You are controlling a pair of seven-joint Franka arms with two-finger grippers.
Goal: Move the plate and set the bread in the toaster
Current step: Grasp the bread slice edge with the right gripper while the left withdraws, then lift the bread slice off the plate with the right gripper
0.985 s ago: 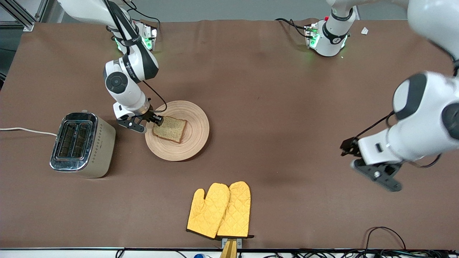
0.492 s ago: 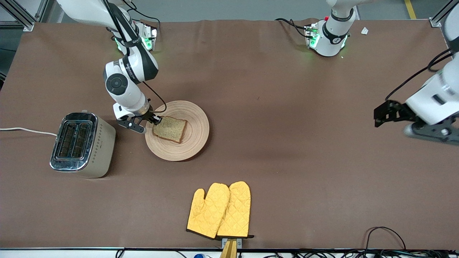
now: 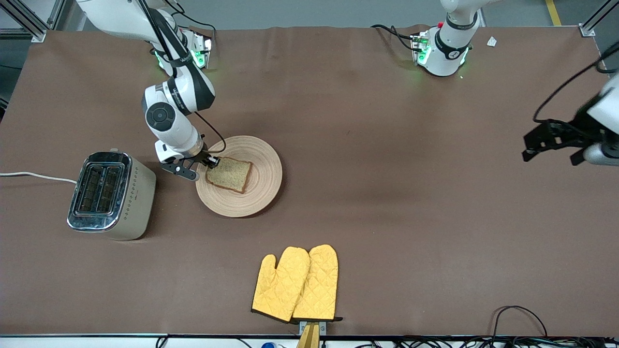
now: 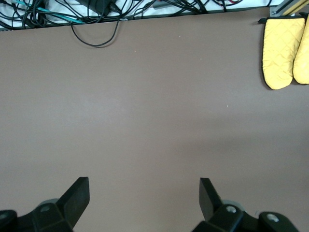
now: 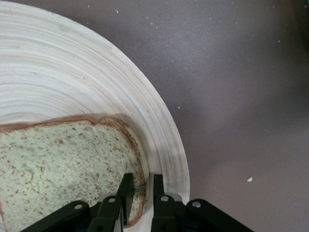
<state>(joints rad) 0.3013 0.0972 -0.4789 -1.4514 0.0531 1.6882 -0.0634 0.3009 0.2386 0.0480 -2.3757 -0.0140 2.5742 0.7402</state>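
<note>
One bread (image 3: pixel 228 175) slice — flat on plate (image 3: pixel 263 182)

Plate (image 3: pixel 261 191): flat on tabletop, toward right arm's end. Bread (image 3: pixel 229 175): lying on plate. Toaster (image 3: pixel 110 195): upright beside plate, slots empty.

A round tan wooden plate (image 3: pixel 256 181) shows ring grooves; the square speckled brown-crusted bread slice (image 3: pixel 229 174) and quilted yellow mitts (image 3: pixel 296 283) contrast the brown tabletop (image 3: pixel 387 193).
</note>
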